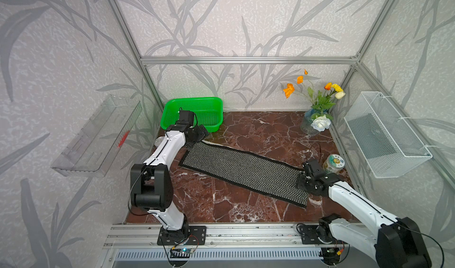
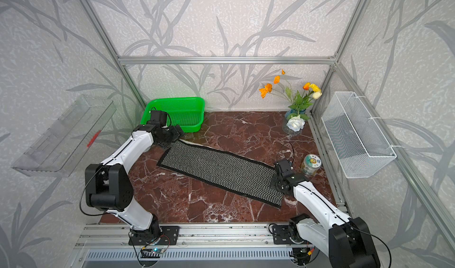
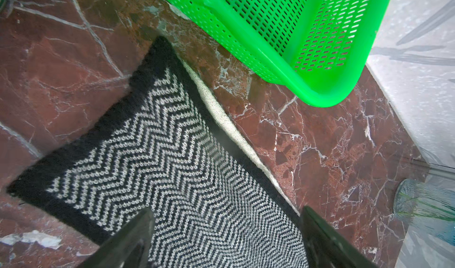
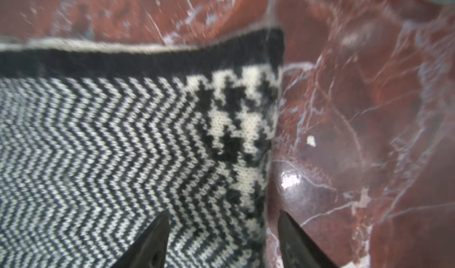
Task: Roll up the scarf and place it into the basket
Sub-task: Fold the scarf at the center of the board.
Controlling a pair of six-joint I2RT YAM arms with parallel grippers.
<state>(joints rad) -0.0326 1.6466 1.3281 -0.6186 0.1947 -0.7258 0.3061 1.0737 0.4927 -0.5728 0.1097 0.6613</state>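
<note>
table (image 1: pixel 258 131): red-brown marble; your scarf lay across it.
scarf (image 1: pixel 243 173): it lay flat at full length, zigzag side up. one end was just beside the basket (image 1: pixel 194 99). at the other end a narrow strip was turned over to show houndstooth. by the look of it, your roll had barely started.
clear tray (image 1: pixel 98 131): wall-hung; it held something small and red, too unclear to name.
wire basket (image 1: pixel 394 141): wall-hung; it looked empty.
basket: it stood in the back corner, with nothing in the part you could see.
left gripper (image 3: pixel 226 212): fingers were wide apart above the scarf's basket end, gripping nothing.
right gripper (image 4: pixel 222 217): fingers were apart, straddling the turned-over edge, not clamped.
next move: you needed to pinch that turned edge and roll it toward the basket, keeping the sides even.
</note>
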